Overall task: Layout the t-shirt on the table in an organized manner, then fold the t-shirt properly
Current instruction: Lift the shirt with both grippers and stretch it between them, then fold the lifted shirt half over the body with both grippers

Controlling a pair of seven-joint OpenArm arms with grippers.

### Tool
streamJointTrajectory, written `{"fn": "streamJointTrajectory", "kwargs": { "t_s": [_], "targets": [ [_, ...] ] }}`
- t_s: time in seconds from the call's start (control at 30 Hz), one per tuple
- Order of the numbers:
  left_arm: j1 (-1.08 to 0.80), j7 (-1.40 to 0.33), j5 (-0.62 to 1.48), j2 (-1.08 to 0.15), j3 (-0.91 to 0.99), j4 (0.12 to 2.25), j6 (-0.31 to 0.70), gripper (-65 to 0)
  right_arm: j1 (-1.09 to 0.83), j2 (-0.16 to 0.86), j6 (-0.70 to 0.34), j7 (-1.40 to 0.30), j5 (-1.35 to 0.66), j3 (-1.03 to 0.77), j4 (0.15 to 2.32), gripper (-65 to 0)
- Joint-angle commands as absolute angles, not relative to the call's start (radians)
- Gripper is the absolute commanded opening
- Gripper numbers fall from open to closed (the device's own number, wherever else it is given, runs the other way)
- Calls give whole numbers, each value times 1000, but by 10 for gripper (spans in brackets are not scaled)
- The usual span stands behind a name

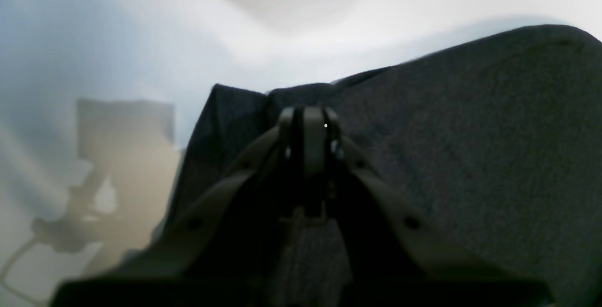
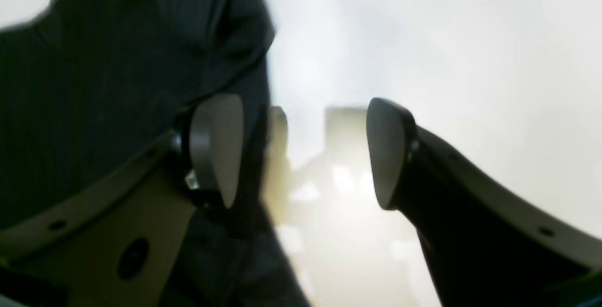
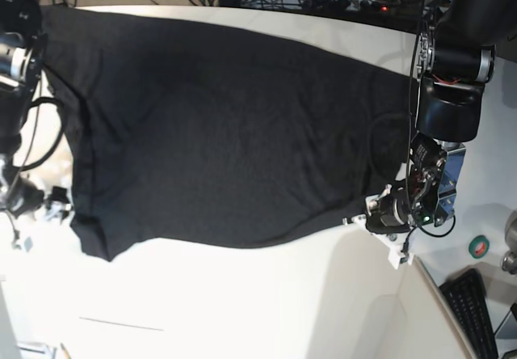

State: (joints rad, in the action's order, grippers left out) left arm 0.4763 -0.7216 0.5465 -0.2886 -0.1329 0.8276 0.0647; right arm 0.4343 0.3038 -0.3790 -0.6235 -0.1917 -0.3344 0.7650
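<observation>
Lying spread across the table [image 3: 266, 294], the t-shirt [image 3: 226, 133] is a big black sheet of cloth that covers most of the far half of the white top. Its near edge curves a bit and one corner droops down on the left of the base view. The left gripper [image 1: 308, 126] is at the cloth's edge on the right of that view, and its two fingers are pressed tight together with the dark cloth pinched between them. From the left wrist view the shirt rises up in a bump around the fingertips, so the cloth looks lifted a little there. The right gripper [image 2: 303, 152] is on the other side of the shirt, and its two fingers stand wide apart. One of its pads [image 2: 218, 149] sits right up against a fold of the black cloth, and the other pad has only the blurry white table behind it. Nothing sits in the gap between them. A black keyboard [image 3: 477, 314] lies near the table's right corner, well apart from the shirt.
</observation>
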Motion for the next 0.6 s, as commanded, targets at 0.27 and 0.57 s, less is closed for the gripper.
{"fn": "streamJointTrajectory", "kwargs": {
  "t_s": [0.27, 0.57],
  "targets": [
    [506, -707, 547, -302, -131, 846, 71, -650, 492, 308, -427, -503, -206, -346, 588, -279],
    [506, -707, 547, -318, -131, 846, 71, -650, 492, 308, -427, -418, -206, -346, 527, -293]
  ]
}}
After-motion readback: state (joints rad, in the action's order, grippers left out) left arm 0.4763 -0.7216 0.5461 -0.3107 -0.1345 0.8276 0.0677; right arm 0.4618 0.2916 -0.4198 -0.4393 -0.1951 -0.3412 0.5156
